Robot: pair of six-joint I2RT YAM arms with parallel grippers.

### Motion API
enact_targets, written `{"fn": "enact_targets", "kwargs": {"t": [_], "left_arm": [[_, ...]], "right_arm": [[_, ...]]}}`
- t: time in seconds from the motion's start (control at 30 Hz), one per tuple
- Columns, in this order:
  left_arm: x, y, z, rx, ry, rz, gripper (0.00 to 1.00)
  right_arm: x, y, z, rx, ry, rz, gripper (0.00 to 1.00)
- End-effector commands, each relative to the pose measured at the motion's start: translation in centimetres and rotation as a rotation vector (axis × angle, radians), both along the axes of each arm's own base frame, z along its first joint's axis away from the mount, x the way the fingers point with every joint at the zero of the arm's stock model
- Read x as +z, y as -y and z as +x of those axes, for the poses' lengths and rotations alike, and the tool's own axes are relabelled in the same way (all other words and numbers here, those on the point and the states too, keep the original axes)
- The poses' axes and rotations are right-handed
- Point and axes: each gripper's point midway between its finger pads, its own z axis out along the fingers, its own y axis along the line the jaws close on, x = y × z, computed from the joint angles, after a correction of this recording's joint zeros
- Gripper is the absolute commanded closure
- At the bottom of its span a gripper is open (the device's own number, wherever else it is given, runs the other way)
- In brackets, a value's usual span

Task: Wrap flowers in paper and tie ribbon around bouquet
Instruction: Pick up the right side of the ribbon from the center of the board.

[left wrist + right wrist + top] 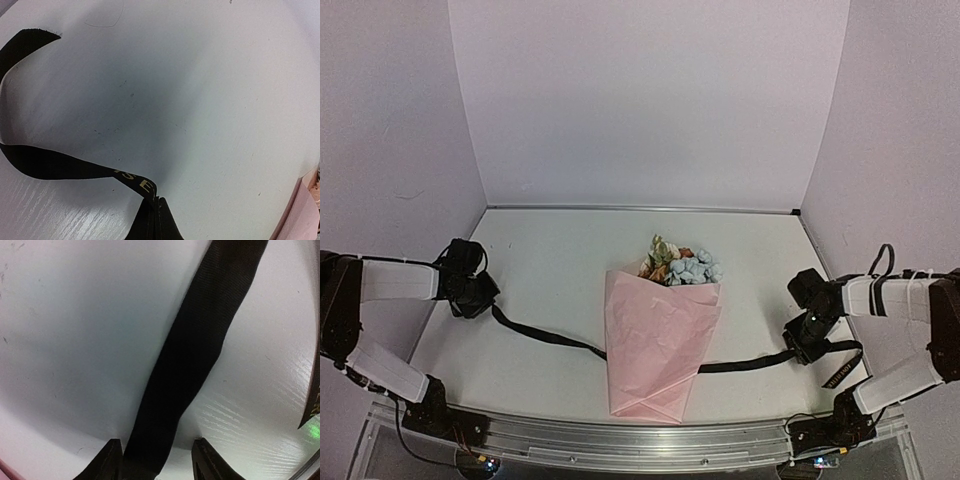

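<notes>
a pink paper cone bouquet (655,350) lies flat at the middle of the white surface (550,260), its blue, cream and orange blooms (682,265) at the far, wide end. a long narrow black ribbon (545,335) crosses the cone's lower half, seemingly beneath the paper. the left jaws pinch the ribbon tight near one end. the right jaws stand apart, the ribbon running between them.

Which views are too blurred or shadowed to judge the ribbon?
Left wrist: broad dark shadow on the white table, edges bowed, but the long narrow black lettered ribbon is sharp. Right wrist: ribbon runs diagonally down the frame, softening toward the open right gripper, glare on the table bottom right. Top external: evenly lit, pink paper bouquet clear.
</notes>
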Motion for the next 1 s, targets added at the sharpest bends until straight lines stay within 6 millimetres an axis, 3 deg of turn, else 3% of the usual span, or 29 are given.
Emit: {"fn": "enact_targets", "kwargs": {"t": [0.0,0.1,0.17,0.43,0.53,0.63,0.77,0.87,0.97], "left_arm": [[1.9,0.2,2.1,0.003,0.063,-0.004,1.00],[2.4,0.2,2.6,0.000,0.074,0.004,1.00],[2.8,0.4,3.1,-0.008,0.081,0.001,1.00],[5.7,0.5,4.1,-0.023,0.143,0.008,1.00],[8.6,1.1,4.6,-0.077,0.249,-0.001,1.00],[13.4,3.0,5.4,-0.173,0.422,-0.047,1.00],[21.0,9.3,5.1,-0.440,0.660,-0.123,1.00],[24.9,18.0,2.4,-0.756,0.783,-0.122,1.00],[25.3,27.5,-2.7,-1.101,0.836,-0.131,1.00]], "right_arm": [[-0.8,0.4,0.0,0.009,-0.020,-0.035,0.68],[-0.3,0.5,1.3,0.072,0.011,-0.063,0.90],[0.7,0.4,2.8,0.122,0.045,-0.081,1.00],[6.5,-2.0,9.2,0.285,0.221,-0.060,1.00],[8.0,-3.5,10.4,0.327,0.251,-0.004,1.00],[8.6,-5.1,10.3,0.377,0.256,0.033,1.00],[8.8,-6.7,9.8,0.415,0.255,0.070,1.00],[8.6,-7.4,9.4,0.449,0.248,0.077,1.00],[8.1,-7.7,9.1,0.451,0.230,0.095,1.00]]}}
